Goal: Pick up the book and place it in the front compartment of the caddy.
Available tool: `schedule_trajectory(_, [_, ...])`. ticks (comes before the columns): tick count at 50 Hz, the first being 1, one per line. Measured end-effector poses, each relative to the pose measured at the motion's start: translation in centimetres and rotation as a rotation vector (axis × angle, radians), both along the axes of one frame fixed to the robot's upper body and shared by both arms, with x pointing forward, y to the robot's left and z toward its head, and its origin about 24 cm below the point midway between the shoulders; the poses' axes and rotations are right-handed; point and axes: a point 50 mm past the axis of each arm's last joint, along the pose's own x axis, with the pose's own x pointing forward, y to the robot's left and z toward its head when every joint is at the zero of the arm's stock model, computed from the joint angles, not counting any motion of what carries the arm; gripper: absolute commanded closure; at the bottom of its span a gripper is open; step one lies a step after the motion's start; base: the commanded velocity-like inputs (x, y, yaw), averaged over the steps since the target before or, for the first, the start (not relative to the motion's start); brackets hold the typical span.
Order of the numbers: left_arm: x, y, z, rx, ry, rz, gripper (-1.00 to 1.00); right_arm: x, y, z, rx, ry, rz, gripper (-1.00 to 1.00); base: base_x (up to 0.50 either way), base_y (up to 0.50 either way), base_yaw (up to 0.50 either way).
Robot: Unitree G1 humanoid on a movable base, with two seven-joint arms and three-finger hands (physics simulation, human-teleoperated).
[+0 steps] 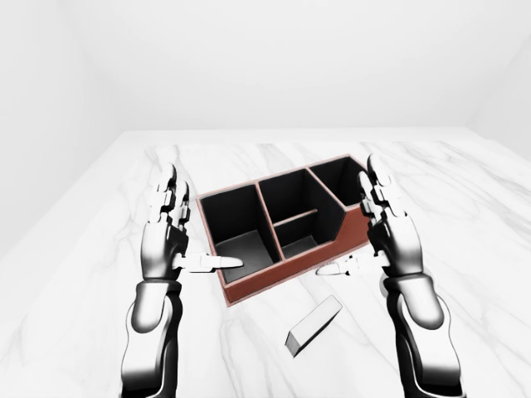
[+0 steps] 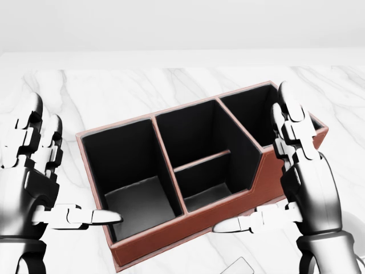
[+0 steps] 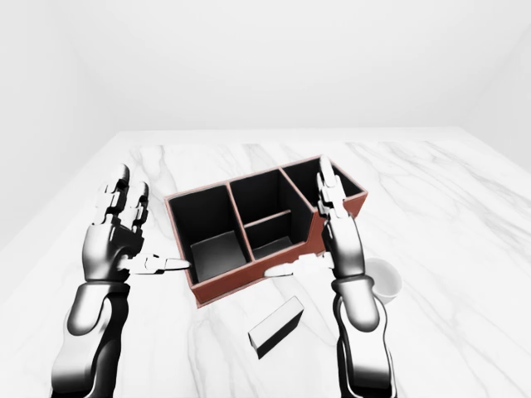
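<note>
Lying below caddy: book

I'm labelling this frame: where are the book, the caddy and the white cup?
book point(image 3: 275, 328): right-eye view, on its top face.
caddy point(image 2: 188, 224): head view, on its brown outer wall.
white cup point(image 3: 387, 282): right-eye view, on its rim.

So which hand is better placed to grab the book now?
Probably the right hand: the book lies on the marble table just below the caddy, nearer that open hand than the open left hand.
</note>
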Motion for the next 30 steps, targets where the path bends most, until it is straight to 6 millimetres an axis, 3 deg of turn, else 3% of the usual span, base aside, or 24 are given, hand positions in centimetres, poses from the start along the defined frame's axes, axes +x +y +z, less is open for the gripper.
schedule_trajectory(30, [0.12,-0.01,-0.21,0.002,0.01,0.001,-1.0,-0.39,-0.3,-0.59,-0.278,0.064,0.026,-1.0,0.0,0.0,0.0])
